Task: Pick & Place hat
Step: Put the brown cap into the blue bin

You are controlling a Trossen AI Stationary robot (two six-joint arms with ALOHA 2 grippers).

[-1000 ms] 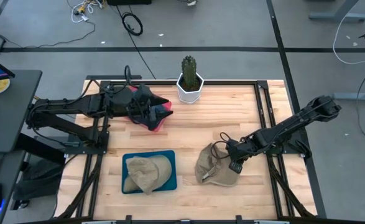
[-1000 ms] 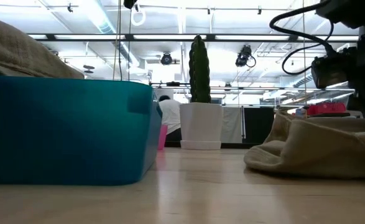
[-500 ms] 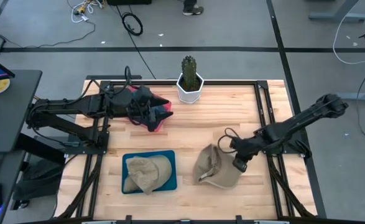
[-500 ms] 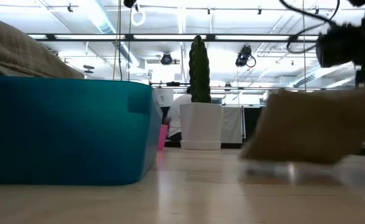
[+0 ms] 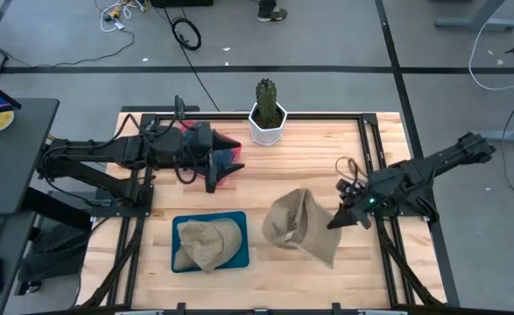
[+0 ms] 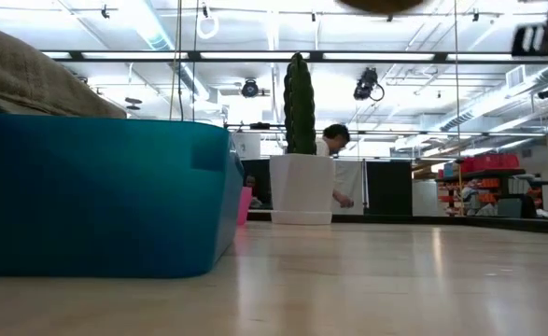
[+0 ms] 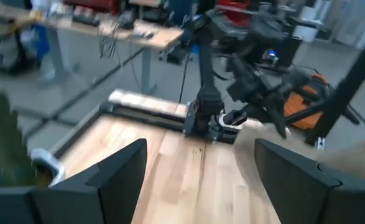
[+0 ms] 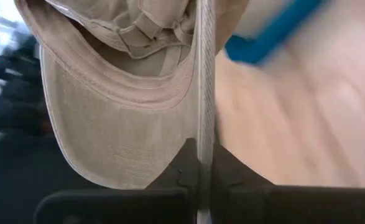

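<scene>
Teal bin (image 5: pixel 239 255) sits at the near left of the wooden table (image 5: pixel 327 157), just inside the near edge, with one tan hat (image 5: pixel 206 243) piled in it; in the low view the bin's wall (image 6: pixel 96 196) fills the left side and the hat's fabric (image 6: pixel 31 79) rises above its rim. Far-left of the bin, the left arm reaches in over the left edge of the table. Its left gripper (image 7: pixel 198 168) hangs with fingers spread wide and nothing between them, above a pink object (image 5: pixel 230 162) on the far left part of the table. A bare strip of wood lies between that gripper and the bin.

Centre far: white pot (image 5: pixel 266 124) with a green cactus (image 5: pixel 265 92), standing close to the far edge; in the low view it stands upright, well beyond the bin.

Centre near: a second tan hat (image 5: pixel 296 226) hangs clear of the tabletop, to the right of the bin and apart from it. The low view shows bare wood across the whole right half, with only a dark scrap at the top edge, so the hat is lifted. The right gripper (image 5: pixel 337 222) is clamped on the hat's edge; the right wrist view shows the brim (image 8: pixel 107 124) pinched between closed fingers (image 8: pixel 179 180), crown hanging beyond, a corner of the bin (image 8: pixel 263 40) farther off.

Right: the right arm comes in over the right edge. A person (image 6: pixel 334 177) shows in the room behind.
</scene>
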